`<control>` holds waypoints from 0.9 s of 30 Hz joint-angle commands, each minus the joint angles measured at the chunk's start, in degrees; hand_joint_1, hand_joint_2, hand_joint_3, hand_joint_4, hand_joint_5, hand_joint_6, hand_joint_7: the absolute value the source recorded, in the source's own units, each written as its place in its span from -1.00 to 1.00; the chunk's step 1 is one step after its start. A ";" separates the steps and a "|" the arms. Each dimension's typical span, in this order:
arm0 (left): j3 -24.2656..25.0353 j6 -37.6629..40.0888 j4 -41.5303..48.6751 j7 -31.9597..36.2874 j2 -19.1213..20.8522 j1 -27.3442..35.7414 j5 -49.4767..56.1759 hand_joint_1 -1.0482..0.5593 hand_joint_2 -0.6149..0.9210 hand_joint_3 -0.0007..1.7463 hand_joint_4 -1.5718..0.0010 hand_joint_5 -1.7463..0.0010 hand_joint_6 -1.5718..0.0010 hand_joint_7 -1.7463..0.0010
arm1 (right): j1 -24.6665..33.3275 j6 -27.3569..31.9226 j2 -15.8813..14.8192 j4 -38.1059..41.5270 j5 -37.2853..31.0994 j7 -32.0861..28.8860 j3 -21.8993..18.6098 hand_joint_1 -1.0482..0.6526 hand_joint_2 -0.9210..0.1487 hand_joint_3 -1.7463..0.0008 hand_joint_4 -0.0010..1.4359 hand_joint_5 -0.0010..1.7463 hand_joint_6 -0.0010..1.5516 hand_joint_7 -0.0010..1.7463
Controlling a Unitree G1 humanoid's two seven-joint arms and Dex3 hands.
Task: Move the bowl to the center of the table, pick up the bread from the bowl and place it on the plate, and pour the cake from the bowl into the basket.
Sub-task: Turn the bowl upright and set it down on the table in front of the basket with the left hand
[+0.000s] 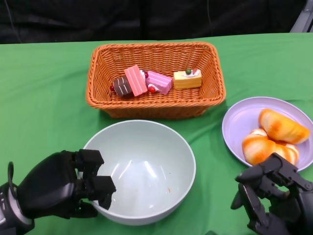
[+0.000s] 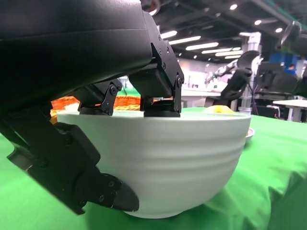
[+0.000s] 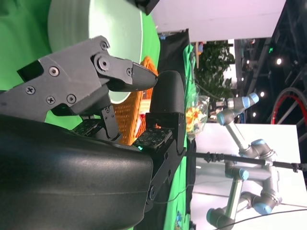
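A: Gripping the bowl (image 1: 142,169) rim, left hand (image 1: 63,188) — fingers (image 2: 156,84) hooked over the lip, thumb pressed low on the outer wall. Clamped on it, per the left wrist view.

B: Right hand (image 1: 276,198)?

A: Holding nothing. Fingers (image 3: 120,72) half curled but apart, nothing between them. It sits at the near right edge of the table (image 1: 44,98), just beside the plate (image 1: 234,127); contact unclear.

B: Where's the bowl?

A: Near edge, about mid-table, just in front of the basket (image 1: 156,103). Looks empty; only a speck inside.

B: Bread, cake?

A: Bread (image 1: 274,137) lies on the plate, right side of the table. Cake (image 1: 156,81) pieces lie in the basket, at the far middle. Judging from that, all three steps look done; what's left is likely letting go of the bowl.

B: Handling notes?

A: Bowl looks rigid, glazed, smooth, so probably slippery and chippable. Empty, so likely fairly light. Rim pinch with the thumb under the wall is the sensible hold; the ridged outside may give some grip. One-sided grip could let it tip, so keep it flat on the table when letting go.

B: Anything else?

A: Green cloth over the table. Another robot arm (image 3: 244,158) in the right wrist view background.
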 commanded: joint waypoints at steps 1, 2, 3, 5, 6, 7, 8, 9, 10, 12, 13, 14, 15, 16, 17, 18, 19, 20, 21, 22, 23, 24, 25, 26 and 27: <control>-5.77 3.39 4.02 3.60 0.94 -2.43 -1.35 0.18 0.82 -0.93 -0.03 -1.00 0.06 -0.75 | 1.39 -0.17 -1.37 -2.25 -0.51 0.26 -0.32 0.03 -0.31 -0.25 0.04 1.00 -0.21 0.74; -7.16 4.14 4.98 3.75 0.81 -2.88 -2.05 0.22 0.82 -0.93 -0.02 -1.00 0.09 -0.80 | 2.05 0.46 -1.60 -3.09 -0.82 0.10 -0.25 0.02 -0.26 -0.32 0.07 1.00 -0.22 0.82; -8.43 4.75 5.66 3.93 0.79 -3.27 -2.74 0.26 0.82 -0.92 -0.02 -1.00 0.13 -0.86 | 2.51 0.97 -1.76 -3.70 -0.97 0.00 -0.18 0.02 -0.21 -0.40 0.11 1.00 -0.24 0.90; -10.68 6.28 7.16 3.99 0.30 -4.10 -4.04 0.30 0.84 -0.92 -0.03 -1.00 0.17 -0.91 | 4.59 1.94 -2.50 -5.67 -0.89 0.30 -0.04 0.02 -0.16 -0.52 0.18 1.00 -0.23 0.97; -11.74 7.12 7.83 4.19 0.03 -4.50 -4.54 0.31 0.84 -0.91 -0.03 -1.00 0.18 -0.92 | 5.53 2.07 -2.80 -6.34 -0.58 0.60 -0.03 0.03 -0.15 -0.56 0.20 1.00 -0.22 0.99; -12.72 8.03 8.50 4.33 -0.25 -4.86 -5.07 0.32 0.84 -0.91 -0.03 -1.00 0.18 -0.93 | 6.44 2.21 -3.04 -6.95 -0.34 0.76 -0.02 0.02 -0.14 -0.59 0.22 1.00 -0.22 0.99; -13.58 8.75 9.01 4.50 -0.43 -5.16 -5.56 0.33 0.83 -0.91 -0.03 -1.00 0.19 -0.94 | 7.00 2.27 -3.18 -7.31 -0.16 0.85 -0.03 0.02 -0.14 -0.60 0.22 1.00 -0.22 1.00; -14.38 9.28 9.39 4.70 -0.51 -5.42 -6.04 0.33 0.83 -0.91 -0.03 -1.00 0.20 -0.95 | 7.36 2.36 -3.25 -7.57 -0.06 0.91 -0.04 0.02 -0.14 -0.61 0.22 1.00 -0.22 1.00; -14.63 10.22 10.16 3.86 -1.05 -5.59 -7.09 0.34 0.83 -0.91 -0.03 -1.00 0.20 -0.95 | 7.81 1.91 -3.45 -7.47 0.29 1.25 -0.27 0.02 -0.15 -0.61 0.22 1.00 -0.22 1.00; -15.06 11.80 11.23 2.24 -1.90 -5.79 -9.19 0.31 0.83 -0.90 0.00 -1.00 0.22 -0.96 | 8.39 1.35 -3.72 -7.28 0.86 1.71 -0.64 0.06 -0.19 -0.60 0.17 1.00 -0.26 1.00; -14.23 13.09 11.70 -1.25 -2.73 -5.53 -11.65 0.31 0.84 -0.90 0.00 -1.00 0.23 -0.96 | 8.04 1.05 -3.68 -6.76 1.13 1.85 -0.82 0.06 -0.19 -0.60 0.16 1.00 -0.27 1.00; -13.78 13.97 11.84 -3.83 -3.20 -5.31 -13.59 0.25 0.89 -0.91 0.07 -0.98 0.15 -0.67 | 7.70 0.92 -3.59 -6.40 1.26 1.93 -0.92 0.07 -0.19 -0.59 0.15 1.00 -0.26 1.00; -13.55 14.60 11.75 -5.80 -3.42 -5.11 -15.17 0.23 0.92 -0.92 0.09 -0.98 0.11 -0.55 | 7.46 0.82 -3.51 -6.15 1.34 2.00 -0.99 0.08 -0.19 -0.59 0.15 1.00 -0.26 1.00; -13.11 15.19 11.31 -8.29 -3.82 -4.79 -17.10 0.22 0.93 -0.92 0.10 -0.97 0.09 -0.49 | 7.18 0.97 -3.34 -5.98 1.39 1.98 -0.92 0.08 -0.19 -0.59 0.15 1.00 -0.26 1.00; -12.97 15.58 10.71 -9.95 -3.97 -4.51 -18.58 0.22 0.94 -0.94 0.11 -0.89 0.01 -0.23 | 7.05 1.16 -3.21 -5.97 1.33 1.90 -0.83 0.08 -0.19 -0.59 0.15 1.00 -0.26 1.00; -12.55 15.79 10.09 -12.57 -4.27 -4.12 -20.45 0.22 0.95 -0.97 0.10 -0.84 -0.10 0.02 | 6.97 1.29 -3.06 -5.92 1.01 1.71 -0.66 0.08 -0.19 -0.59 0.15 1.00 -0.25 1.00; -12.17 15.91 9.43 -15.07 -4.37 -3.74 -22.10 0.20 0.98 -0.95 0.09 -0.73 -0.20 0.30 | 6.94 1.35 -2.94 -5.87 0.73 1.56 -0.50 0.08 -0.18 -0.59 0.15 1.00 -0.25 1.00; -11.96 16.04 8.75 -16.94 -4.30 -3.40 -23.36 0.18 0.99 -0.94 0.10 -0.68 -0.24 0.44 | 6.94 1.35 -2.87 -5.84 0.54 1.47 -0.41 0.08 -0.17 -0.59 0.15 1.00 -0.25 1.00; -11.67 15.36 7.88 -22.12 -3.62 -3.23 -25.47 0.14 1.00 -0.93 0.13 -0.54 -0.22 0.52 | 6.98 1.38 -2.80 -5.84 0.36 1.40 -0.22 0.08 -0.17 -0.59 0.15 1.00 -0.25 1.00; -11.54 13.88 6.90 -28.71 -2.39 -3.31 -27.88 0.06 1.00 -0.93 0.11 -0.15 -0.16 0.67 | 7.02 1.38 -2.76 -5.83 0.41 1.43 -0.08 0.07 -0.17 -0.59 0.15 1.00 -0.26 1.00; -11.47 12.30 5.67 -35.90 -0.79 -3.43 -30.48 -0.06 1.00 -0.93 0.15 0.24 -0.05 0.82 | 7.12 1.44 -2.67 -5.90 0.36 1.35 0.04 0.07 -0.17 -0.58 0.15 1.00 -0.26 1.00; -11.39 10.23 4.32 -43.60 1.14 -3.53 -33.75 -0.21 1.00 -0.93 0.29 0.57 0.17 0.93 | 7.19 1.48 -2.62 -5.98 0.38 1.32 0.11 0.06 -0.17 -0.58 0.15 1.00 -0.27 1.00; -11.24 9.14 3.07 -48.73 2.43 -3.39 -36.22 -0.30 1.00 -0.94 0.38 0.72 0.29 0.96 | 7.23 1.51 -2.58 -6.03 0.40 1.31 0.13 0.07 -0.18 -0.57 0.14 1.00 -0.27 1.00; -11.08 7.25 2.01 -53.24 3.98 -3.17 -39.12 -0.34 1.00 -0.95 0.42 0.80 0.36 0.98 | 7.14 1.32 -2.58 -5.89 0.35 1.33 0.08 0.07 -0.18 -0.57 0.14 1.00 -0.28 1.00; -10.85 5.53 1.16 -56.50 5.23 -2.84 -41.69 -0.43 0.98 -0.97 0.50 0.88 0.43 0.99 | 7.04 1.17 -2.58 -5.76 0.32 1.36 0.04 0.08 -0.19 -0.57 0.13 1.00 -0.28 1.00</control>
